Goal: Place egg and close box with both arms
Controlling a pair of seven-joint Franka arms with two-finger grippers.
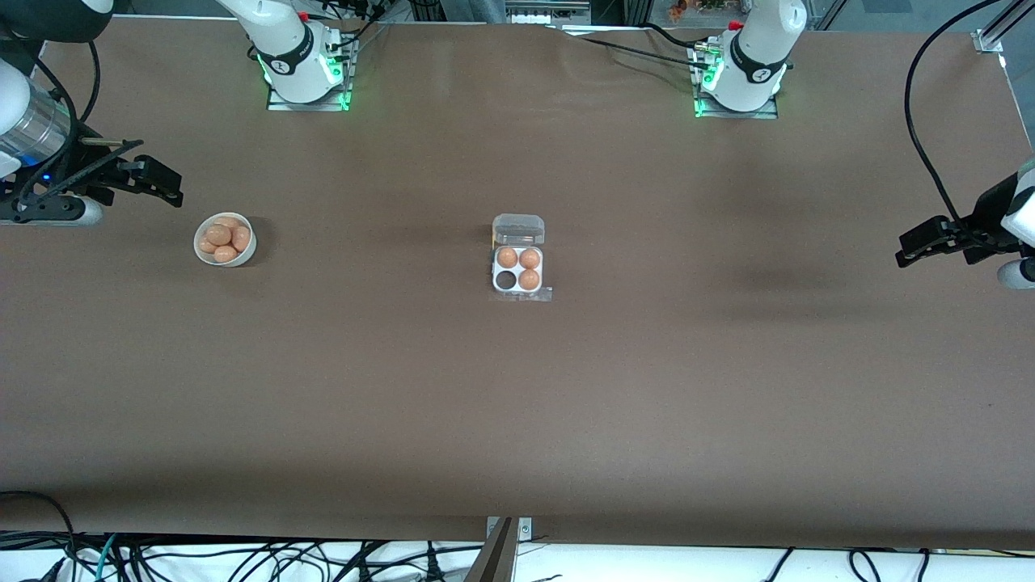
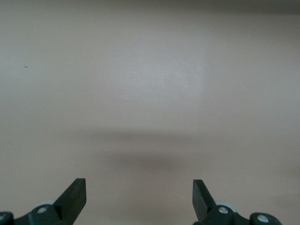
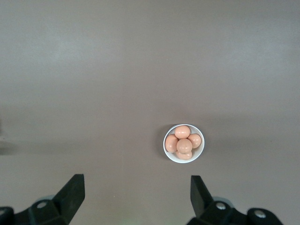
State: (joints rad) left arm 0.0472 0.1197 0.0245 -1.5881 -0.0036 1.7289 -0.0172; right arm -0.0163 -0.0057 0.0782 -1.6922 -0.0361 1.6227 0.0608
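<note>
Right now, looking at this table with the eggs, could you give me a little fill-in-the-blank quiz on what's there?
1. The box holds ___ eggs, leaving one cell empty.
2. The box's clear lid stands ___.
3. The spare eggs lie in a round white ___, toward the right arm's end of the table.
4. The left gripper and the right gripper both have their fingers ___.

Missing words: three; open; bowl; open

Both white jointed arms run off the front view's edges, elbows unseen. The black two-finger left gripper and right gripper show fingertips only in the wrist views. Lowest eggs in the round white bowl are covered by the upper ones.
</note>
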